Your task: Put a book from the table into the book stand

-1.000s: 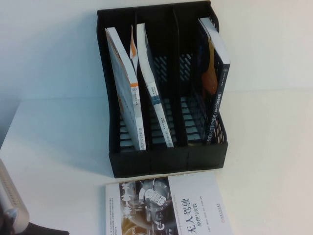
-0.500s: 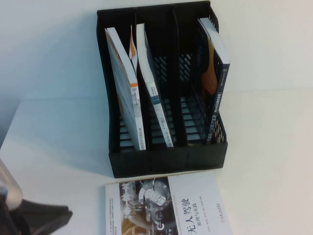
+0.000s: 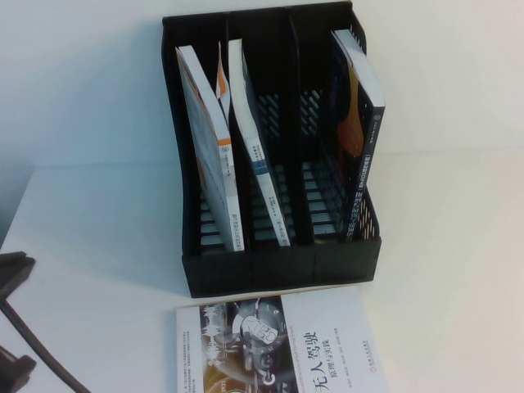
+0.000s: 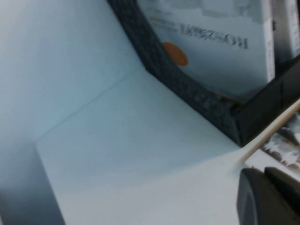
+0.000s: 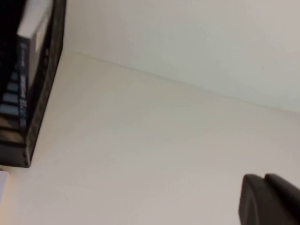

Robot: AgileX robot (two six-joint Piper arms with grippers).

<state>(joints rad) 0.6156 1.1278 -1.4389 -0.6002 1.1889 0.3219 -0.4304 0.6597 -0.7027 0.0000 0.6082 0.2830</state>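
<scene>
A white book with a grey photo cover (image 3: 278, 348) lies flat on the table, just in front of the black book stand (image 3: 278, 274). Three books stand tilted in the stand's slots: orange-and-white (image 3: 209, 164), white (image 3: 258, 155) and dark (image 3: 360, 123). My left gripper (image 4: 265, 194) is shut and empty, held back at the table's near left, away from the stand and the flat book. Dark parts of the left arm (image 3: 12, 274) show at the table's near left. My right gripper (image 5: 265, 197) is shut and empty, off to the right of the stand (image 5: 42, 93).
White table (image 3: 98, 246) against a white wall. A black cable (image 3: 41, 352) from the left arm crosses the near left corner. The table's left edge is close to the left arm.
The left arm's dark end has shifted at the near left of the high view, from pointing right along the bottom edge to sitting higher at the left edge. Books and stand have not moved.
</scene>
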